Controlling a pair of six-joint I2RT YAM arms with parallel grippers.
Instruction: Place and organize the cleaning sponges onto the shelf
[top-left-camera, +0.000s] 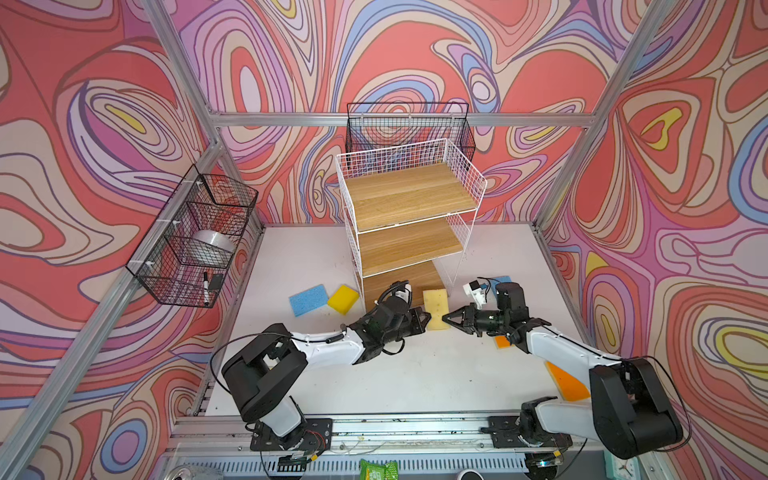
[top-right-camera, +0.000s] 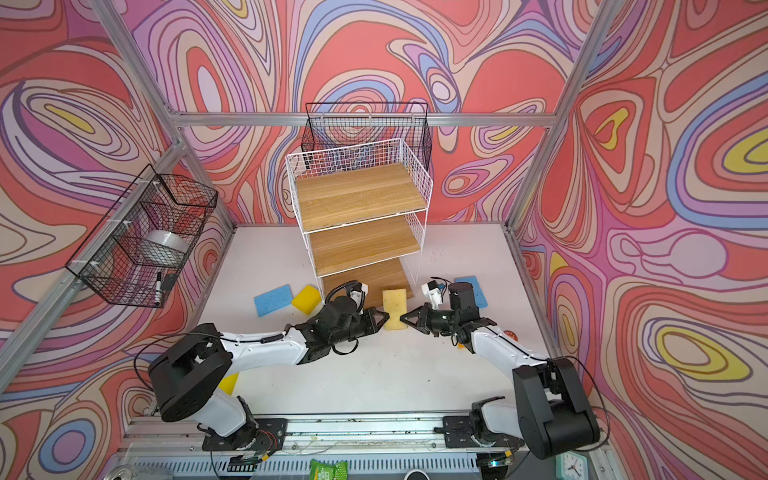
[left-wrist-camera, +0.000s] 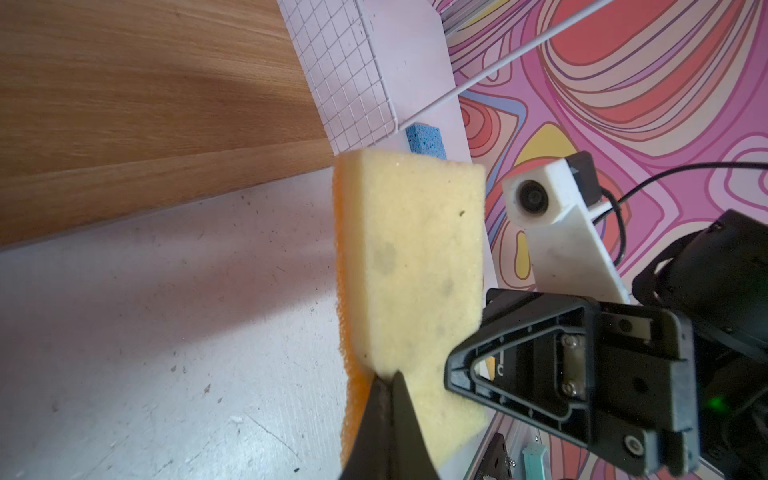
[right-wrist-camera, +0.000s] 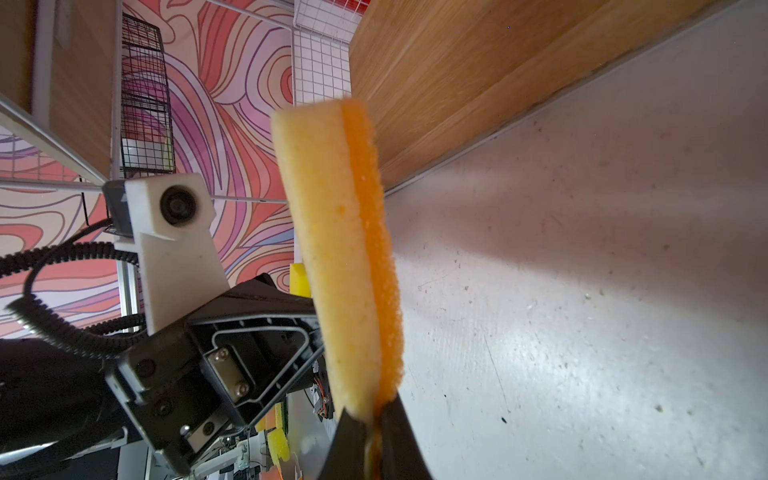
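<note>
Both left gripper (top-left-camera: 428, 323) and right gripper (top-left-camera: 445, 319) clenching one sponge (top-left-camera: 436, 304) by opposite edges, long axis pointing toward shelf (top-left-camera: 409, 193).

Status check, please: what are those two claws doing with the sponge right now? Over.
Both shut on one yellow sponge: left gripper, right gripper. Just beyond it the shelf, boards bare. Nothing seen blocking.
</note>
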